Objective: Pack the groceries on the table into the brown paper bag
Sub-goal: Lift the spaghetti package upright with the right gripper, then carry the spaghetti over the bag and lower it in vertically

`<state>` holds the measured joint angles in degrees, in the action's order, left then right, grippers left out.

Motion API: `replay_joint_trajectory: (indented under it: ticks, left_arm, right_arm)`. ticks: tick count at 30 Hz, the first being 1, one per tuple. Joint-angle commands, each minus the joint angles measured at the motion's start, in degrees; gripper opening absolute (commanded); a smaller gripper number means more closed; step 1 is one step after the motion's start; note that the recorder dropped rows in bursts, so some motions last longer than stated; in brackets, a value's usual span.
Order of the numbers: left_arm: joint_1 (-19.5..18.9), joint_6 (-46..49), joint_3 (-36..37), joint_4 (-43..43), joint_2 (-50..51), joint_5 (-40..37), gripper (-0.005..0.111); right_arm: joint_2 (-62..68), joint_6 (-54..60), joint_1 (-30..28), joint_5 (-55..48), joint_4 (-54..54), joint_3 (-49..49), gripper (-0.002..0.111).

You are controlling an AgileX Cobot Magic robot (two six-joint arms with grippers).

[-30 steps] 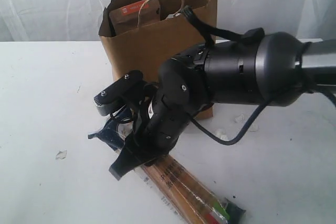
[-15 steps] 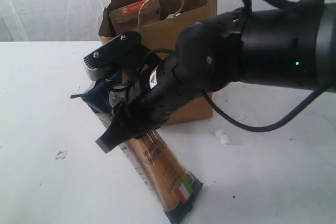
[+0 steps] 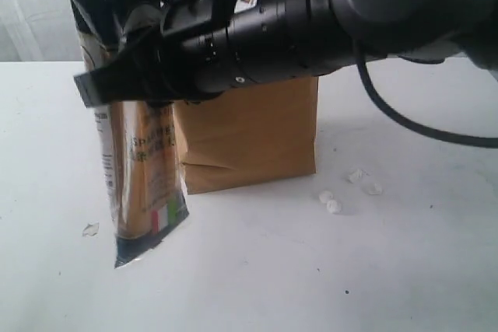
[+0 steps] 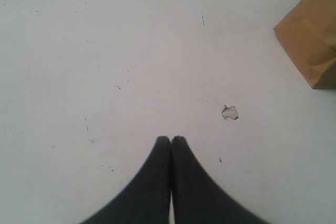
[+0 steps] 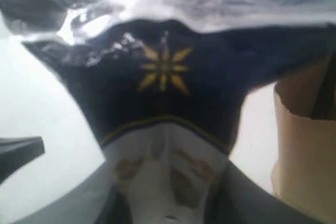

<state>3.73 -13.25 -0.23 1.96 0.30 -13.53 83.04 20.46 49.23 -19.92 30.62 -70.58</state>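
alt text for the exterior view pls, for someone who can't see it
The right gripper holds the long spaghetti packet by its dark top end, so it hangs nearly upright in front of the left side of the brown paper bag. The bag stands on a white table, with small white scraps lying nearby.

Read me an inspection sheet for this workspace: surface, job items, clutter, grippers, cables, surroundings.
Surface: white table, faintly specked.
Job's things: spaghetti packet hangs upright from the right gripper, at the left side of the bag in the exterior view; bag upright, its top hidden.
Clutter: white scraps right of the bag, one scrap left.
Grippers: right gripper shut on the packet's top end; left gripper shut, empty, above bare table.
Cables: black cable loops right of the bag.
Surroundings: white drape behind.
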Motion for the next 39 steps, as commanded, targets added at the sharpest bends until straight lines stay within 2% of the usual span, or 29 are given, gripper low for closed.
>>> replay_joint_trajectory:
  ticks: [1,3,7,14,23,29,39]
  left_arm:
    - [0.3,0.0,0.2,0.2,-0.3,0.2,0.000]
    - [0.3,0.0,0.2,0.2,-0.3,0.2,0.000]
    - [0.3,0.0,0.2,0.2,-0.3,0.2,0.000]
    - [0.3,0.0,0.2,0.2,-0.3,0.2,0.000]
    - [0.3,0.0,0.2,0.2,-0.3,0.4,0.000]
    - [0.3,0.0,0.2,0.2,-0.3,0.4,0.000]
    - [0.3,0.0,0.2,0.2,-0.3,0.4,0.000]
  right_arm:
    - [-1.8,2.9,0.1,3.9,10.5,-6.6,0.000]
    - [-1.8,6.7,0.1,6.8,14.9,-11.6,0.000]
    - [-1.8,12.5,0.0,17.5,14.6,-20.0,0.000]
    - [-1.5,29.6,-2.3,29.4,14.6,-24.2,0.000]
    - [4.7,32.3,-7.5,29.1,14.7,-24.1,0.000]
    - [8.1,32.3,-7.6,24.9,15.0,-24.0,0.000]
    - [11.1,35.4,-7.6,25.5,14.9,-24.0,0.000]
